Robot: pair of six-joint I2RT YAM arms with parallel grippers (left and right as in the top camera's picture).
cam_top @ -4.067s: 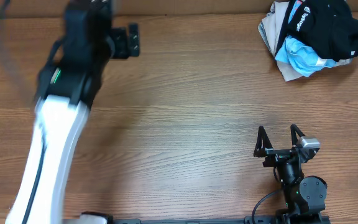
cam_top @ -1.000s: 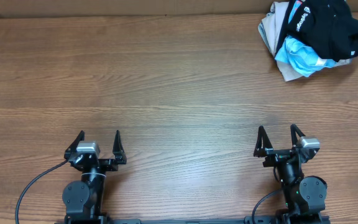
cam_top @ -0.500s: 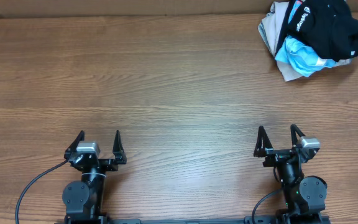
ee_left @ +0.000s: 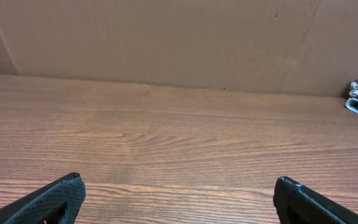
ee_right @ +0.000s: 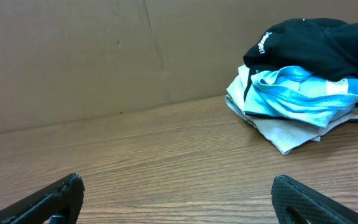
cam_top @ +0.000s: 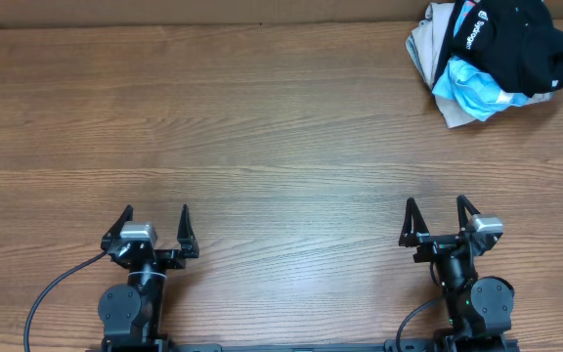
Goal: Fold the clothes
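The wooden table has the black garment crumpled in its far right corner on a light-blue garment and a beige garment, while the left gripper and right gripper sit near, jaws wide apart, empty.

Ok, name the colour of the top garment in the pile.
The garment is black with small white lettering; right wrist view shows it best.

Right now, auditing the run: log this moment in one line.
left gripper open | right gripper open | black garment crumpled atop clothes pile, untouched
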